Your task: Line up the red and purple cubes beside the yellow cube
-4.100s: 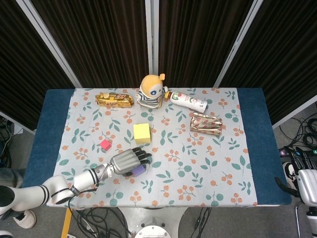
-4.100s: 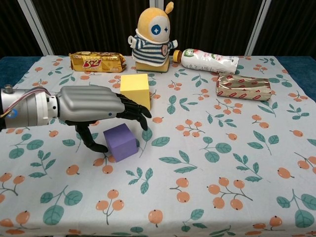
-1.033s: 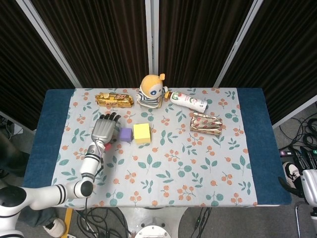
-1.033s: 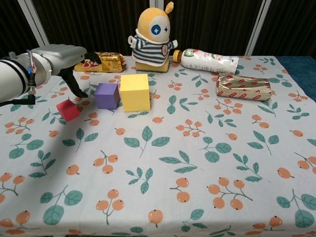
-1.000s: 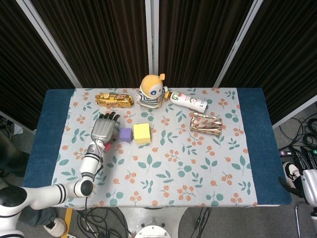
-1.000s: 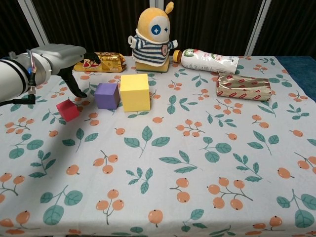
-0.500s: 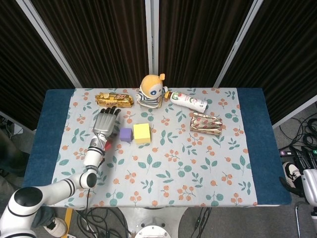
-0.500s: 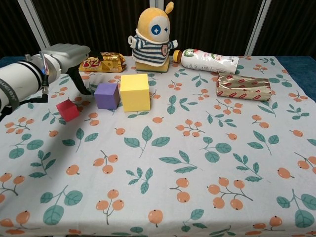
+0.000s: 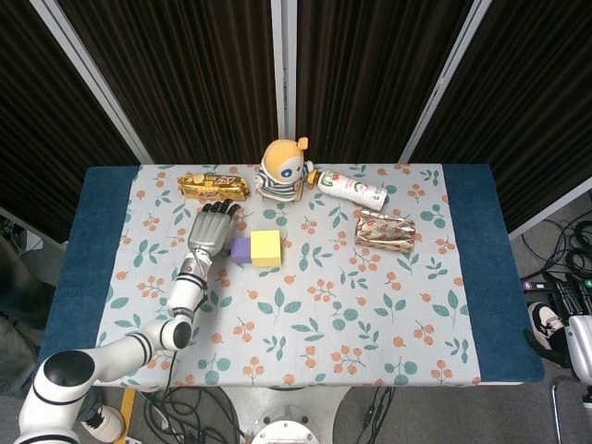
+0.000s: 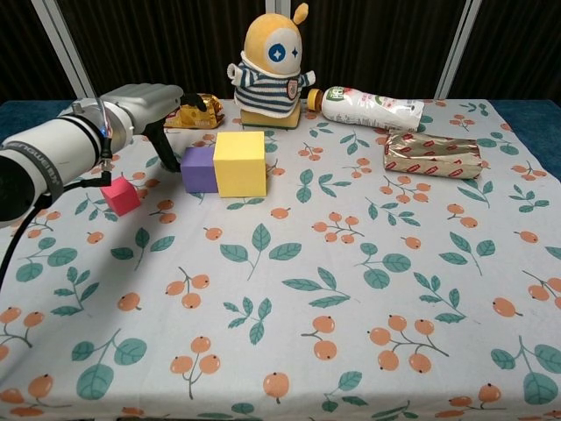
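The yellow cube (image 10: 241,163) stands on the floral cloth, with the purple cube (image 10: 199,168) pressed against its left face. A smaller red cube (image 10: 120,195) lies apart, further left and nearer me. My left hand (image 10: 149,105) hovers over the purple cube's left side with fingers extended, its thumb (image 10: 166,153) touching that cube's left face; it holds nothing. From the head view, the left hand (image 9: 211,231) lies beside the purple cube (image 9: 240,250) and yellow cube (image 9: 265,248), and the forearm hides the red cube. My right hand (image 9: 575,340) hangs off the table's right edge, its fingers unclear.
A plush toy (image 10: 269,66) stands at the back centre, with a lying bottle (image 10: 372,105) to its right. A gold snack packet (image 10: 197,112) sits partly behind my left hand. A foil packet (image 10: 434,153) lies at the right.
My left hand has moved right and pushed the purple cube against the yellow cube. The red cube has stayed put. Four seconds ago the purple cube lay near the front.
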